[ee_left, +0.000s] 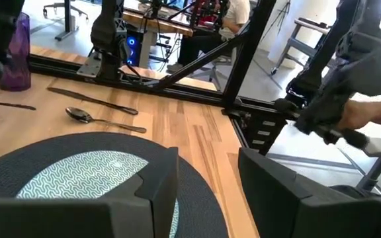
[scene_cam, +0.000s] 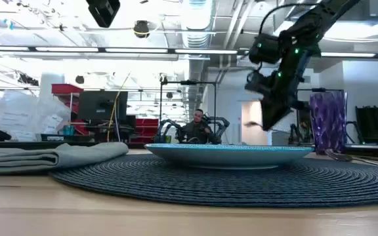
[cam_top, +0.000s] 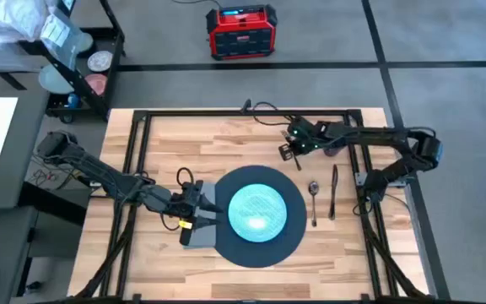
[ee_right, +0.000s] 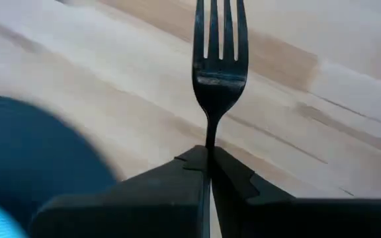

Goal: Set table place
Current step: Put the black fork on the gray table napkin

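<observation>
Fork (ee_right: 218, 59) pinched upright in right hand (cam_top: 292, 143) above table (cam_top: 184, 135); left hand (cam_top: 194, 207) spread beside plate (cam_top: 258, 211).

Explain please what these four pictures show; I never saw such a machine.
A robot with two dark arms works at a wooden table. One picture looks down from above, one looks level across the tabletop, and two come from cameras on the wrists. On the table lie a dark mat, a teal plate, a grey napkin, a spoon, a knife and a purple cup. The right claw holds a fork. The left claw is open over the napkin.
</observation>
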Controlling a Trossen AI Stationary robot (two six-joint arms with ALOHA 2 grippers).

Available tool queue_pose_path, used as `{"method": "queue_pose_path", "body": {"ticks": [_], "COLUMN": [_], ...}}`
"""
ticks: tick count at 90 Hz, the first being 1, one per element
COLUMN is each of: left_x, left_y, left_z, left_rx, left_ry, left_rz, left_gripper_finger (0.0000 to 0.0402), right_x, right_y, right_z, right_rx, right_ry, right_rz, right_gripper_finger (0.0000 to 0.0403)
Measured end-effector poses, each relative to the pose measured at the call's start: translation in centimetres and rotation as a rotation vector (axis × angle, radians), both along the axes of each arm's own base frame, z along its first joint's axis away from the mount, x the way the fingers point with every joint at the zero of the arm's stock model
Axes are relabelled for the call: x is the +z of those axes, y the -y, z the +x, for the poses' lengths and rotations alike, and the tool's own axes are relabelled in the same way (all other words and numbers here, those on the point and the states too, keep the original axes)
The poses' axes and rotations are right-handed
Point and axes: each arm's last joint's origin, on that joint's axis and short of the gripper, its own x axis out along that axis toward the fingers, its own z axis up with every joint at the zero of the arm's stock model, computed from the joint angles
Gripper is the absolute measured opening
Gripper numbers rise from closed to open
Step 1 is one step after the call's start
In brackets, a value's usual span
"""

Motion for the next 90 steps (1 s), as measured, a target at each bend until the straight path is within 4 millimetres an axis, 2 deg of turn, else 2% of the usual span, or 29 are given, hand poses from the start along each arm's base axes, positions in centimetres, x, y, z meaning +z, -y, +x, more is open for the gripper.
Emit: {"method": "queue_pose_path", "body": {"ticks": [34,57,68,82,90], "left_x": [0.0,0.0,0.1,0.0,0.0], "left_y": [0.0,0.0,0.0,0.0,0.0], "left_z": [0.0,0.0,0.0,0.0,0.0], "left_rx": [0.000,0.001,0.001,0.001,0.002], "left_ry": [0.000,0.003,0.005,0.003,-0.002], "left_rz": [0.001,-0.007,-0.008,-0.006,-0.009], "left_gripper_finger": [0.0141,0.0141,0.0141,0.0141,0.0141], "right_x": [3.0,5.3,4.7,2.1,1.7], "right_y": [-5.6,-9.2,-11.1,-13.1,-13.7], "right_z": [4.6,6.7,8.0,9.9,11.4], "right_rx": [0.239,0.388,0.434,0.476,0.501], "right_ry": [0.411,0.722,0.796,0.805,0.834], "right_rz": [-0.040,-0.005,0.045,0.114,0.132], "right_gripper_finger": [0.0000,0.0000,0.0000,0.0000,0.0000]}}
